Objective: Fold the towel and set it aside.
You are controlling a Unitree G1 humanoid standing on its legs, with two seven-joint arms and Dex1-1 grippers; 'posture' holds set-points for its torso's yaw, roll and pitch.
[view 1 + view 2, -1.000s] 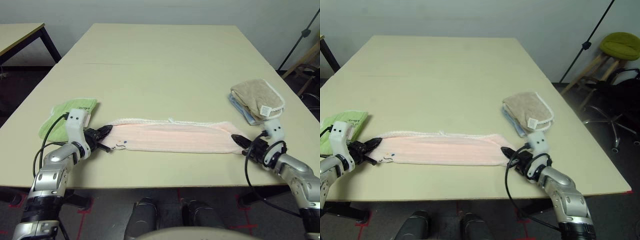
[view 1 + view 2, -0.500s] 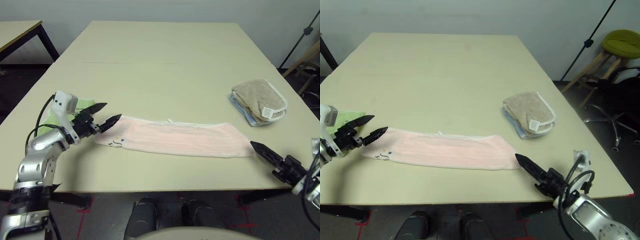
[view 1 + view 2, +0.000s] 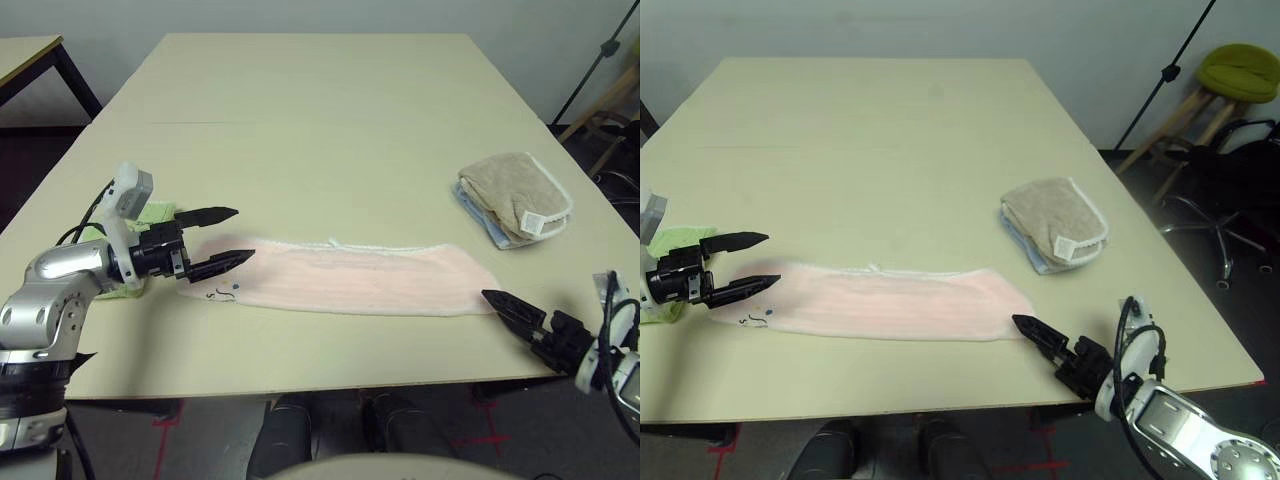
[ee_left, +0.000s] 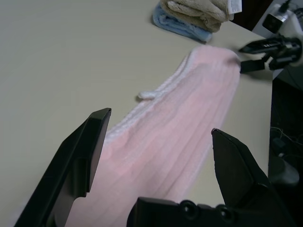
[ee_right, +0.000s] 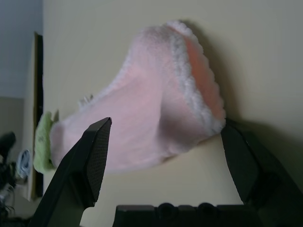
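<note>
I see the pale pink terry towel (image 3: 350, 278), folded into a long strip, lying flat near the front edge of the beige table (image 3: 310, 120). My left gripper (image 3: 232, 236) hangs spread wide over its lettered end, empty. My right gripper (image 3: 497, 301), wide open too, sits just off the opposite end.

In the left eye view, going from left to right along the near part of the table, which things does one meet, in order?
Lime-green cloth → open left gripper → long pale pink terry towel → open right gripper.
</note>
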